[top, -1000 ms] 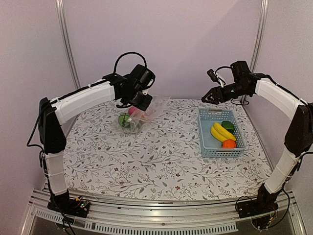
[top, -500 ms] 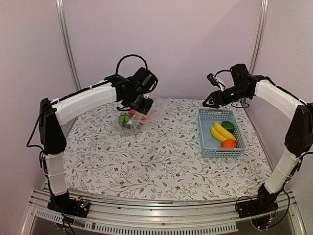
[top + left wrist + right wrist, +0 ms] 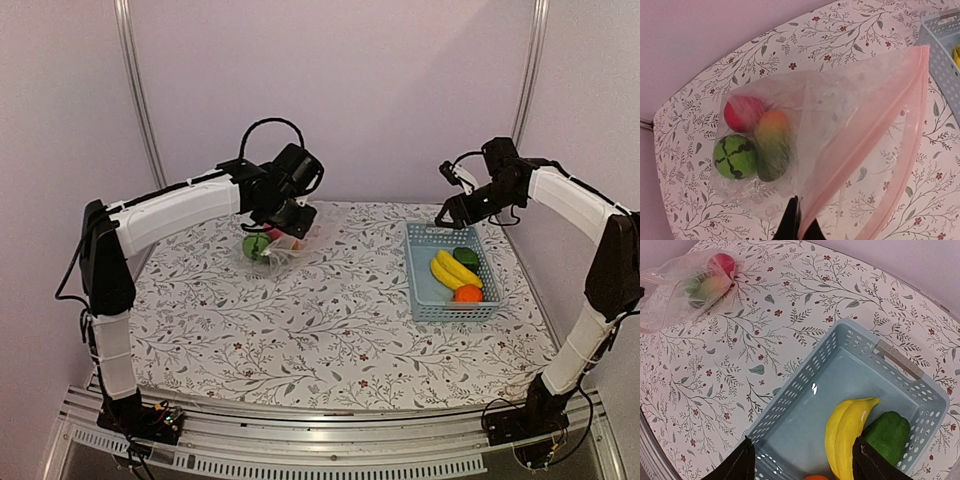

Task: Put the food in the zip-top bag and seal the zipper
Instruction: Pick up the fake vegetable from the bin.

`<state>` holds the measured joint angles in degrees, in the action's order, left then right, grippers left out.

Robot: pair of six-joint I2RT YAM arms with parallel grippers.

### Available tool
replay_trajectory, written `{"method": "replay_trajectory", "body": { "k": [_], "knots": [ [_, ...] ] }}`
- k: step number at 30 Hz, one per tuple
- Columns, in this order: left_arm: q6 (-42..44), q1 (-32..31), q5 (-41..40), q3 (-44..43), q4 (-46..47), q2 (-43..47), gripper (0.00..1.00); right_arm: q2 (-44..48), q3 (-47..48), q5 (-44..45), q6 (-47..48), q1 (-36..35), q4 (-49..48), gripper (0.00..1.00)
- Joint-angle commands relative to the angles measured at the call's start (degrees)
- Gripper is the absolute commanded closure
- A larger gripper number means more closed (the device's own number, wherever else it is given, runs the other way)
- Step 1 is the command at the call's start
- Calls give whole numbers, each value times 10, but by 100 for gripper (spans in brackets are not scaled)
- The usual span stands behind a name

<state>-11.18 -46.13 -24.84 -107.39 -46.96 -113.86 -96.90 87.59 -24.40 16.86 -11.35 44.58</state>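
Observation:
The clear zip-top bag [image 3: 850,135] lies at the back left of the table [image 3: 285,240]. Inside it are a red apple [image 3: 744,113], a green round piece [image 3: 735,156] and an orange-and-green mango-like piece [image 3: 772,145]. Its pinkish zipper [image 3: 875,125] runs along the open mouth. My left gripper [image 3: 799,227] is shut on the bag's mouth edge and holds it up. My right gripper [image 3: 802,462] is open and empty above the light-blue basket [image 3: 805,390], which holds yellow bananas [image 3: 847,432], a dark green piece [image 3: 887,435] and an orange [image 3: 467,293].
The basket [image 3: 412,270] stands at the right of the flowered table. The bag also shows far off in the right wrist view [image 3: 670,290]. The back wall rises close behind both grippers.
My right gripper has swung right and down to above the basket's far end. My left gripper has shifted slightly right and lower with the bag edge.

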Motion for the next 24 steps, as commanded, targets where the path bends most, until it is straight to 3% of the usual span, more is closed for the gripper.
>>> {"method": "replay_trajectory", "body": {
  "k": [1, 18, 24],
  "knots": [
    [2, -5, 14, 20, 34, 25, 100, -1, -8, 61, 24, 11, 24, 34],
    [-40, 3, 119, 44, 113, 58, 100, -88, -5, 229, 73, 17, 40, 32],
    [-50, 3, 116, 51, 120, 62, 100, -115, 2, 263, 65, 25, 36, 32]
  ]
}}
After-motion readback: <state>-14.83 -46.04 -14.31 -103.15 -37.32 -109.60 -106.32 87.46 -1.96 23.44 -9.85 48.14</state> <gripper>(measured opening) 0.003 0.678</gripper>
